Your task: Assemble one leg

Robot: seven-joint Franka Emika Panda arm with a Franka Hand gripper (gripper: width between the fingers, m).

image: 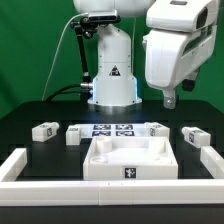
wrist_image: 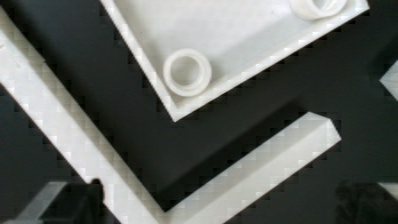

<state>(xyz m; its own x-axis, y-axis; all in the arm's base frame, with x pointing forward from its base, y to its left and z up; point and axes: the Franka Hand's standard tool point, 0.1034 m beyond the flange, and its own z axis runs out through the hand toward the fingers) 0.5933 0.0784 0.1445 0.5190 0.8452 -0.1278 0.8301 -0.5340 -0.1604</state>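
Several small white legs with code tags lie on the black table behind the panel: two at the exterior view's left (image: 43, 130) (image: 75, 133) and two at its right (image: 155, 127) (image: 195, 135). The large white square panel (image: 130, 160) with a raised rim lies in front of them. My gripper (image: 172, 97) hangs high above the table's right side, open and empty, touching nothing. In the wrist view the gripper (wrist_image: 214, 206) shows only dark blurred fingertips (wrist_image: 64, 200) wide apart, far above a corner of the panel (wrist_image: 231, 45) with its round socket (wrist_image: 187, 70). The end of one leg shows at the wrist view's right edge.
The marker board (image: 113, 128) lies flat between the legs, in front of the robot's base (image: 112, 75). A low white wall (image: 15, 166) borders the table at the front and sides. It also shows as an angled white bar in the wrist view (wrist_image: 80, 135).
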